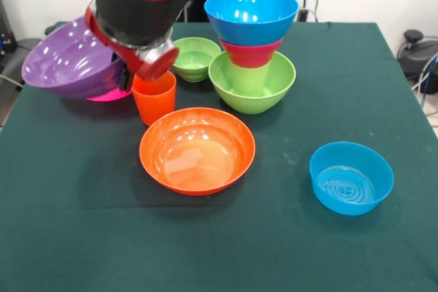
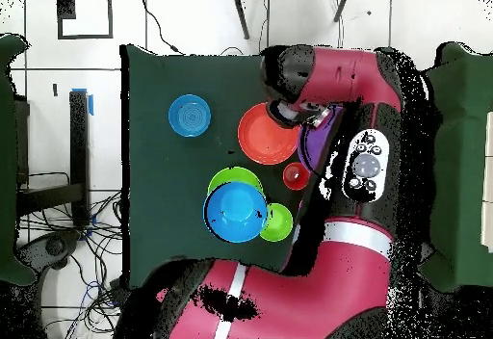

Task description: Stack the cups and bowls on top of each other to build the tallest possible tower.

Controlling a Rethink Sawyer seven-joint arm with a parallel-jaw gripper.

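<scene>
My gripper [image 1: 127, 77] is mostly hidden under the red and black wrist and is shut on the right rim of the purple bowl [image 1: 72, 59], which hangs tilted at the left over the pink bowl [image 1: 109, 95]. In the overhead view the arm covers most of the purple bowl [image 2: 318, 144]. The tower stands right of centre: a medium green bowl [image 1: 274, 85] as base, then the lime cup [image 1: 248, 78], a red bowl [image 1: 250, 54] and a blue bowl [image 1: 251, 13]. The orange cup [image 1: 154, 99] stands just below the wrist. A large orange bowl [image 1: 197, 150] lies in front of it.
A small green bowl [image 1: 195, 57] sits between the orange cup and the tower. A small blue bowl [image 1: 351, 177] sits alone at the near right. The dark green cloth [image 1: 82, 237] covers the table. Cables and a chair stand off the table's sides.
</scene>
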